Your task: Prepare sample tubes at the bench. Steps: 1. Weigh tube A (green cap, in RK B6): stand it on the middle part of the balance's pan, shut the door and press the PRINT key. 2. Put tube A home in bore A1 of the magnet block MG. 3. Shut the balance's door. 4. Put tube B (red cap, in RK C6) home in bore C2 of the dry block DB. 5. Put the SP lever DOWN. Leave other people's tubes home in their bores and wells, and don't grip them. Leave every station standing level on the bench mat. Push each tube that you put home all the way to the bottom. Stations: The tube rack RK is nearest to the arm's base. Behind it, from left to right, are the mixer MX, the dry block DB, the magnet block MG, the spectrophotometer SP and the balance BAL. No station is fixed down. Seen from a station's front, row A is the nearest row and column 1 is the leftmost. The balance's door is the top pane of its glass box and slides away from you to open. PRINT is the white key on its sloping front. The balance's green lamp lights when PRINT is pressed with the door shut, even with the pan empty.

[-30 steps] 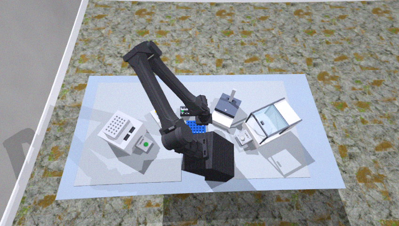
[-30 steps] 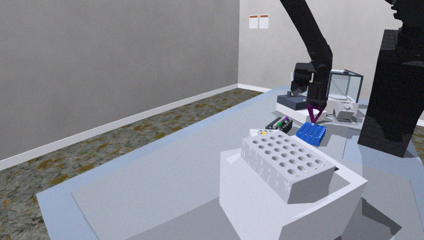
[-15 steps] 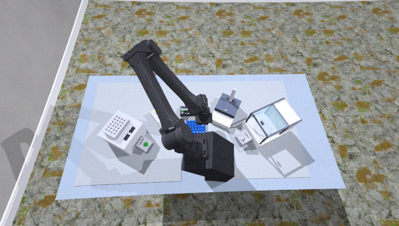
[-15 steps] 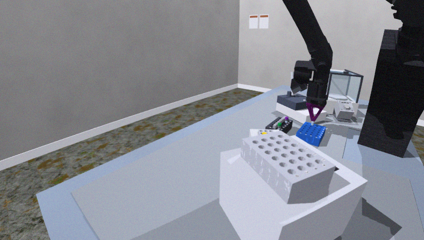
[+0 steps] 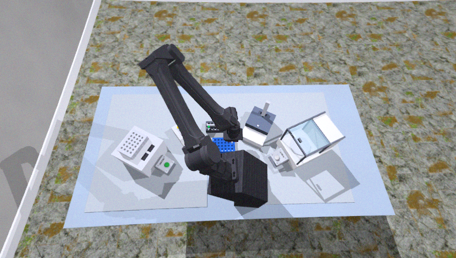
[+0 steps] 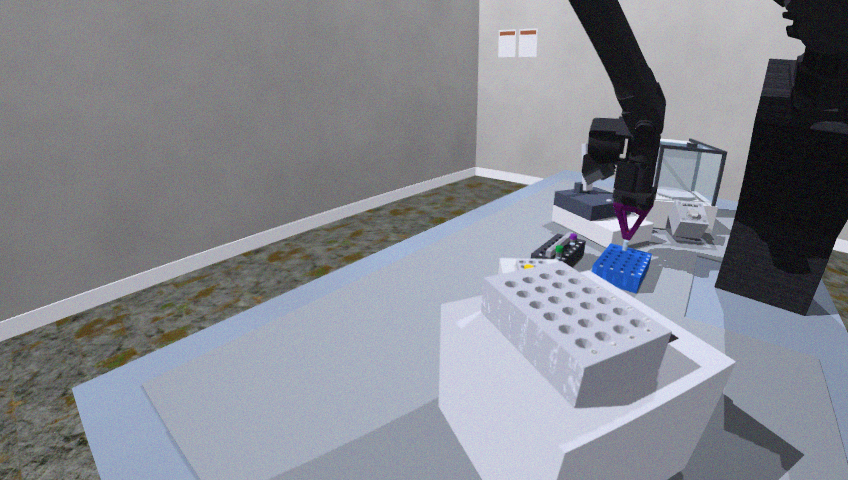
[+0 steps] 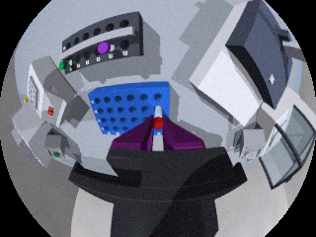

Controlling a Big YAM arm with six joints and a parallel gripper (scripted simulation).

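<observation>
Red-capped tube B [image 6: 625, 243] [image 7: 158, 122] is clamped in the gripper [image 5: 233, 136] [image 6: 626, 239] [image 7: 158, 118], upright at rack RK's [image 5: 223, 151] [image 6: 616, 280] [image 7: 129, 89] right end, directly below the wrist; straight-up lift along its long axis probably needed

The arm [image 5: 168, 92] [image 6: 624, 65] is matte black with chunky rounded joints; its hand [image 6: 627, 239] [image 7: 158, 118] has purple fingers, open-framed and tapering.
</observation>
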